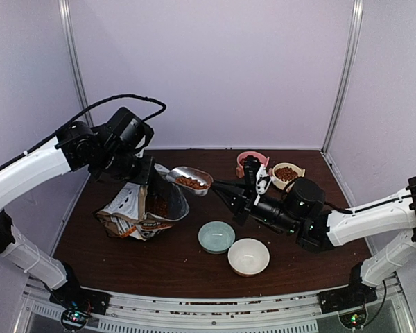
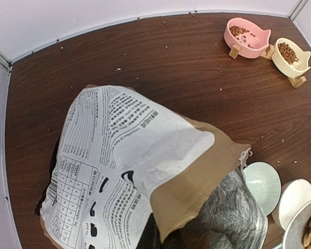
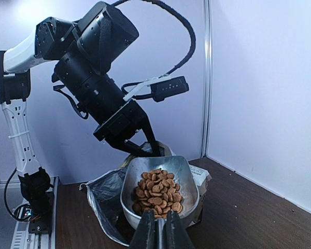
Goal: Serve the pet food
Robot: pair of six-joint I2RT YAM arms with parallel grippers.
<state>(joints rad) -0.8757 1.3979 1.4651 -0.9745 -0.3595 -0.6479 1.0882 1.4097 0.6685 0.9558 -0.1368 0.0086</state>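
The pet food (image 1: pixel 191 183) lies as a heap of brown kibble in a metal scoop (image 1: pixel 194 173). My right gripper (image 1: pixel 225 189) is shut on the scoop's handle and holds it level just to the right of the open paper bag (image 1: pixel 140 208). In the right wrist view the kibble (image 3: pixel 158 193) fills the scoop (image 3: pixel 182 171) ahead of my right gripper (image 3: pixel 159 215). My left gripper (image 1: pixel 147 179) is shut on the bag's upper rim and holds it open. In the left wrist view the left fingers show at the bottom centre.
A pale green bowl (image 1: pixel 215 236) and a white bowl (image 1: pixel 248 257) stand empty at the table's front centre. A pink bowl (image 1: pixel 252 161) and a cream bowl (image 1: pixel 287 173), both holding kibble, stand at the back right. More kibble shows inside the bag.
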